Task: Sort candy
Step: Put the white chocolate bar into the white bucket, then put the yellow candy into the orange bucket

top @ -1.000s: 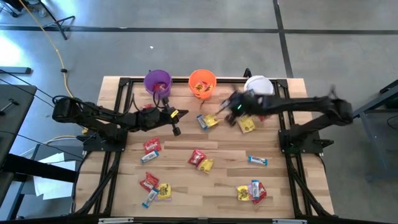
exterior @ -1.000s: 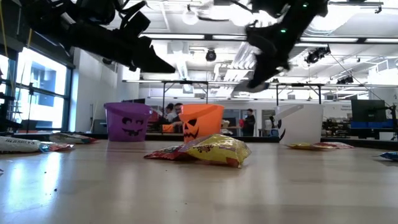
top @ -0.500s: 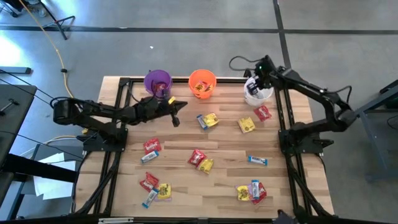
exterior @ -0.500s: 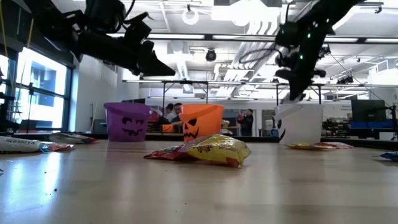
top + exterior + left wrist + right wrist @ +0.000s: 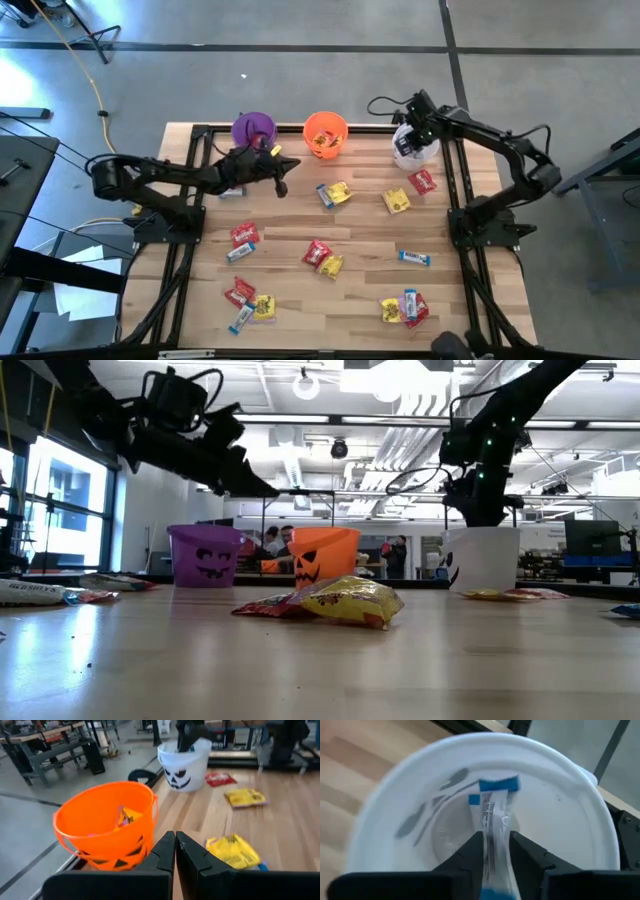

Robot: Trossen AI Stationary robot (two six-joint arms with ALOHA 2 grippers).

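Right wrist view first: we look straight down into the white bucket (image 5: 485,800), and a slim blue-and-white bar (image 5: 492,817) stands between the right gripper (image 5: 496,851) fingers; the fingers sit slightly apart with the bar running between them, and we think they touch its sides, though we cannot tell whether they grip it. Dark print runs along the bar's white wrapper, but we cannot read it.

From above, the right gripper (image 5: 410,133) hangs over the white bucket (image 5: 417,150) at the far right of the table (image 5: 290,310); the left gripper (image 5: 281,178) hovers between the purple bucket (image 5: 253,130) and the orange bucket (image 5: 325,134), above bare wood; its fingers are pressed together with nothing between them, as the left wrist view shows.

That same wrist view looks past the closed fingers (image 5: 165,855) at the orange bucket (image 5: 105,822), which holds a yellow packet (image 5: 127,816); the white bucket (image 5: 184,762) bears a black jack-o'-lantern face, and the low view shows faces on the purple bucket (image 5: 205,555) and the orange bucket (image 5: 322,555) too.

The remaining candy (image 5: 325,258) lies scattered over the table: red packets, yellow packets and blue-and-white bars, singly and in small clusters; no wrapper lettering is legible to us in any view.
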